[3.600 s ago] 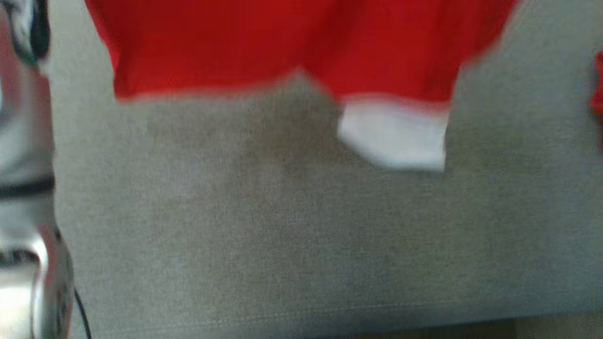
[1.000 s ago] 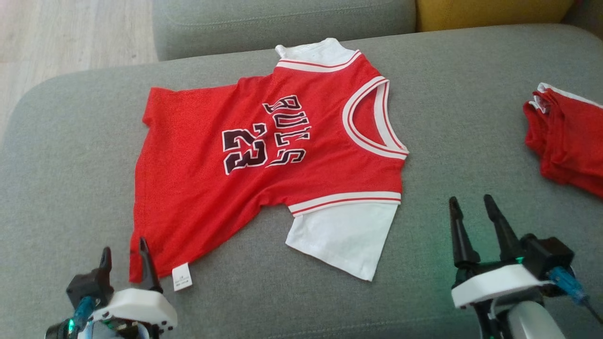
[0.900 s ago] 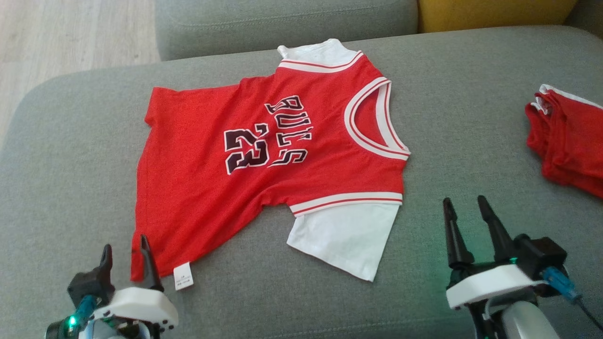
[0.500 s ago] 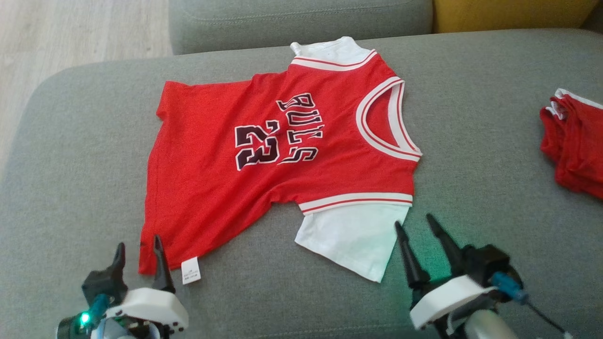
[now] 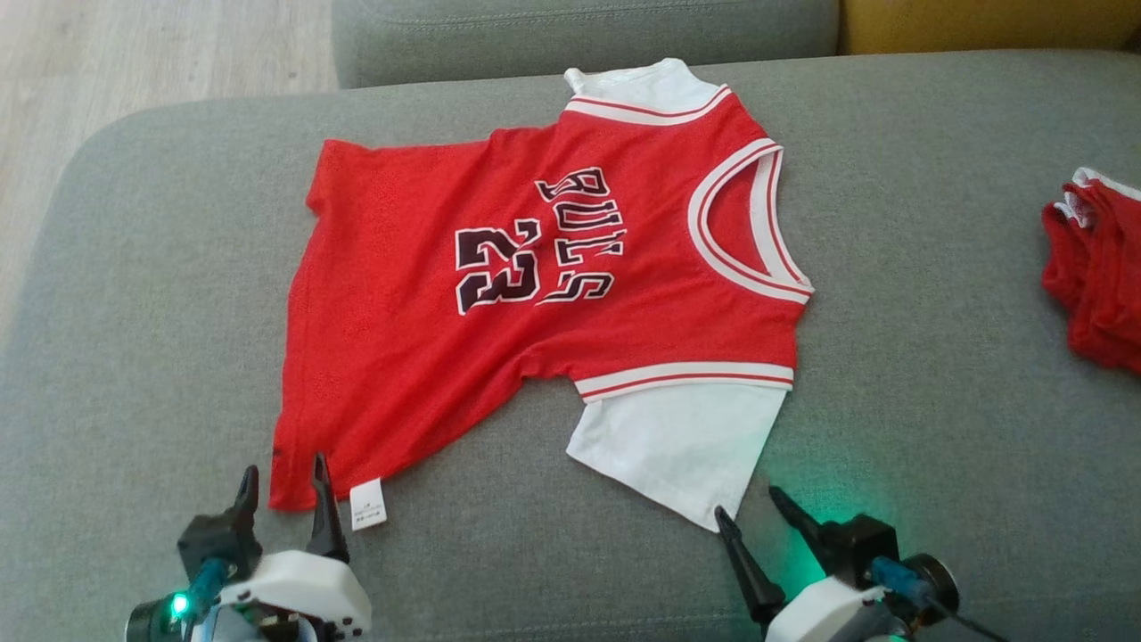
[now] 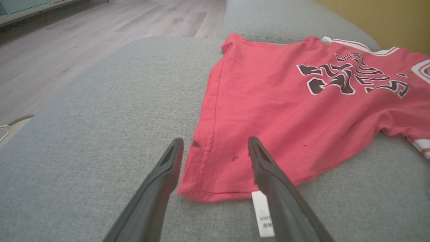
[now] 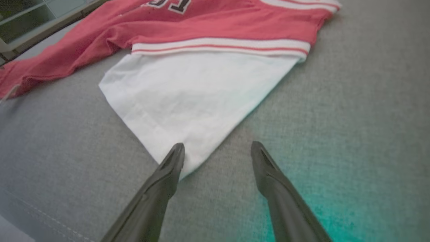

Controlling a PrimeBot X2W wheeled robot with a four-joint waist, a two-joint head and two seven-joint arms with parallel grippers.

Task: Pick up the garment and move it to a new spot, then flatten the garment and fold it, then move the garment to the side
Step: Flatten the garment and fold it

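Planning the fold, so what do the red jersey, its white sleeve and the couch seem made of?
Red jersey: thin matte knit, likely polyester; stitched hem, soft wrinkles. White sleeve: smoother fabric, maybe cotton; fine creases. Couch cushion: coarse grey woven upholstery, visible weave.

On the red short-sleeved jersey with white trim (image 5: 419, 374) lying before me, black white-edged lettering (image 5: 584, 236) reads "BULS" as it lies, creased mid-word, beside the number "23". The small white sewn-in tag (image 6: 263, 215) at its hem begins "60M"; the rest I cannot read.

One jersey (image 5: 401, 312), one red bundle (image 5: 1101, 285), one sofa (image 5: 936, 223), two pairs of jaws.
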